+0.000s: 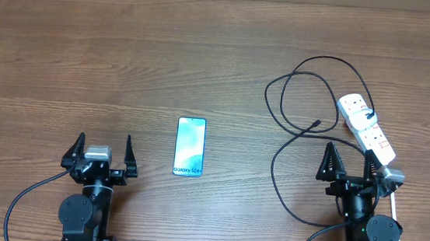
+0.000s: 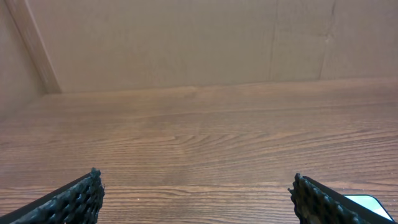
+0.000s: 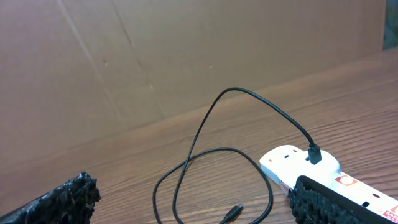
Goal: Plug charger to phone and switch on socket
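Note:
The phone (image 1: 190, 146) lies flat on the table with its light blue screen up, between the two arms; a corner of it shows in the left wrist view (image 2: 367, 203). The charger, a thin black cable (image 1: 280, 103), loops on the right; its free plug tip (image 1: 316, 127) lies left of the socket and shows in the right wrist view (image 3: 233, 213). Its other end is plugged into the socket (image 1: 366, 127), a white power strip (image 3: 298, 163). My left gripper (image 1: 103, 151) is open and empty, left of the phone. My right gripper (image 1: 349, 165) is open and empty, just near of the socket.
The wooden table (image 1: 127, 58) runs to a brown cardboard wall (image 2: 186, 43) at the back. The socket's white cord (image 1: 395, 210) runs down past my right arm. A black cable (image 1: 25, 197) runs from the left gripper.

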